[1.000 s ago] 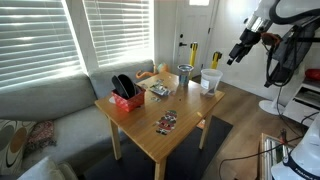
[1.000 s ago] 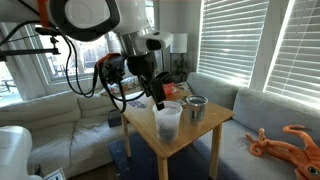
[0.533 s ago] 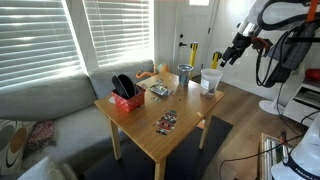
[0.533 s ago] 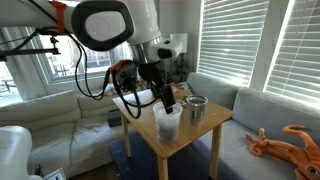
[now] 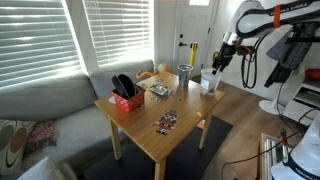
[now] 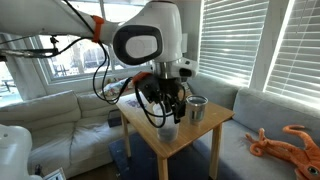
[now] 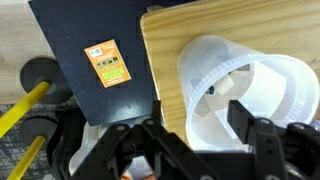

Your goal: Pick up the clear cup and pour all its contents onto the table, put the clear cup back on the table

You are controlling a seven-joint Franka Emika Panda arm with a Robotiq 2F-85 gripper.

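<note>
The clear cup (image 5: 210, 82) stands near one corner of the light-wood table (image 5: 190, 108), seen in both exterior views (image 6: 169, 130). In the wrist view the cup (image 7: 280, 75) sits directly below, with a few pale tan blocks (image 7: 232, 90) inside it. My gripper (image 5: 219, 64) is open and empty, just above the cup. In the wrist view its jaws (image 7: 195, 130) straddle the cup's near wall, one finger outside, the other over the cup's mouth. I cannot tell whether they touch it.
A greyish cup (image 5: 185, 72) stands next to the clear cup. A black-and-red container (image 5: 125, 93) and dark packets (image 5: 166, 123) lie on the table. A sofa (image 5: 50, 110) borders one side. A dark mat (image 7: 90, 60) lies beyond the table edge.
The arm has swung in and down towards the clear cup; the open gripper now hangs right over it. The cup has not moved.
</note>
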